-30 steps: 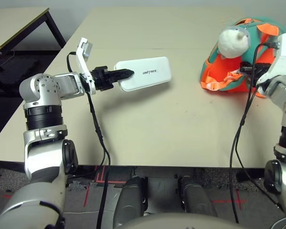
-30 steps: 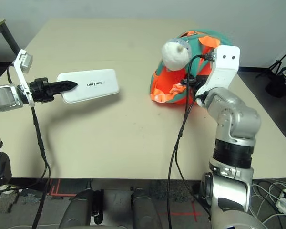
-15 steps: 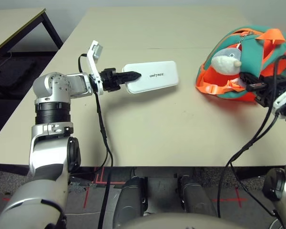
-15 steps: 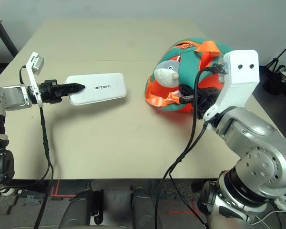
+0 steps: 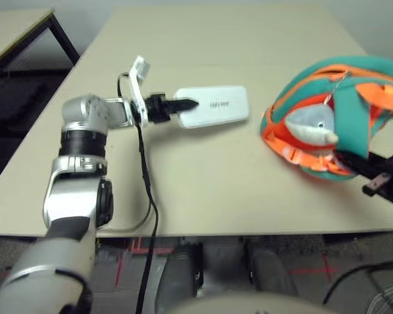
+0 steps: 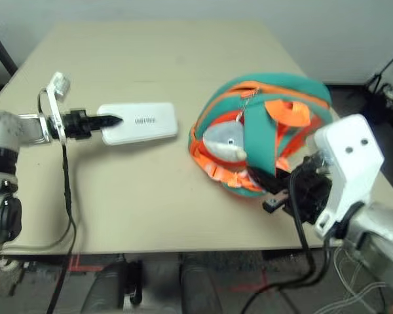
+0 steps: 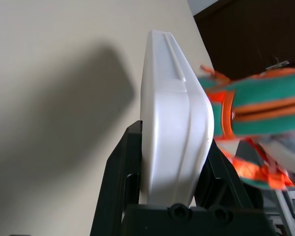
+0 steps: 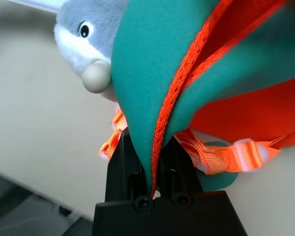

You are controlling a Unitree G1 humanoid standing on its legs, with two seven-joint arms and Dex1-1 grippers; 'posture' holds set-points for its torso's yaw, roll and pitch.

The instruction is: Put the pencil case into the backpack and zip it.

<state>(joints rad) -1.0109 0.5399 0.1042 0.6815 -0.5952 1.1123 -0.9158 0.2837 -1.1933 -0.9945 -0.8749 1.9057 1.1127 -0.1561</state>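
Observation:
The white pencil case [image 5: 213,106] is held up over the left middle of the table, and my left gripper [image 5: 187,104] is shut on its near end. In the left wrist view both black fingers [image 7: 120,172] clamp the case [image 7: 169,108]. To the right sits the orange and teal backpack [image 6: 268,124], with its grey dolphin toy [image 6: 223,140] facing away from the case. My right gripper [image 6: 285,196] is at the backpack's front right side. In the right wrist view that gripper [image 8: 150,155] is shut on a teal, orange-edged strap of the backpack [image 8: 152,73], below the dolphin toy [image 8: 86,37].
A black cable [image 5: 144,190] hangs from my left wrist down over the table's front edge. A second table [image 5: 16,29] stands beyond the left side. Bare tabletop [image 5: 209,170] lies between the case and the backpack.
My right gripper has pulled the backpack nearer to the front edge, and the dolphin toy has swung round. The left gripper keeps its hold on the pencil case.

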